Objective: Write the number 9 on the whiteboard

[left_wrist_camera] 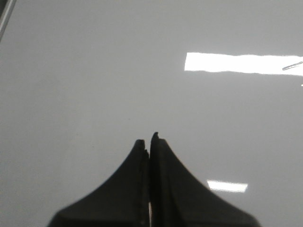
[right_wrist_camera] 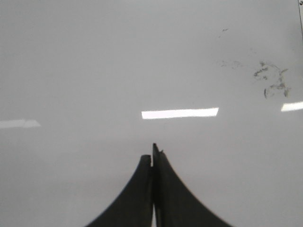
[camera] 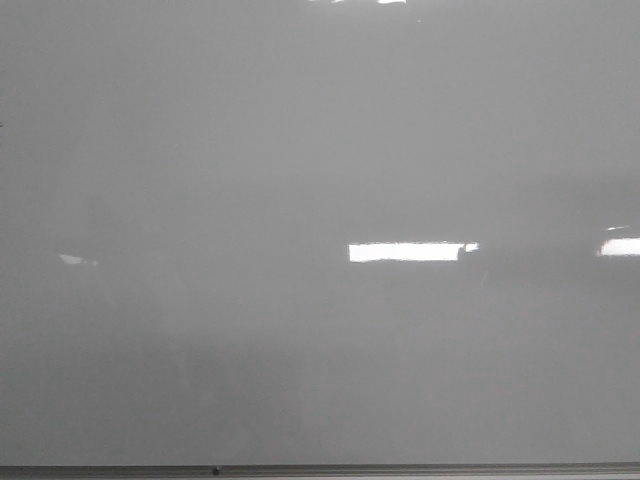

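Plainly, the front view shows only the whiteboard point(camera: 300, 150), glossy grey-white with bright glare bars and a thin grey edge strip point(camera: 400, 468) along its lower border; no number 9 is drawn anywhere on it, and neither arm appears in that view. In the left wrist view, the left gripper point(left_wrist_camera: 150, 142) hovers over bare board with its fingers pressed together, holding nothing. In the right wrist view, the right gripper point(right_wrist_camera: 153, 153) is likewise closed tight on nothing, and a faint patch of dark smudges point(right_wrist_camera: 272, 82) marks the board well away from it. No marker is visible in any view. So the task looks to be at its very start: the next move likely calls for finding and gripping a marker, which means spreading one pair of fingers first.
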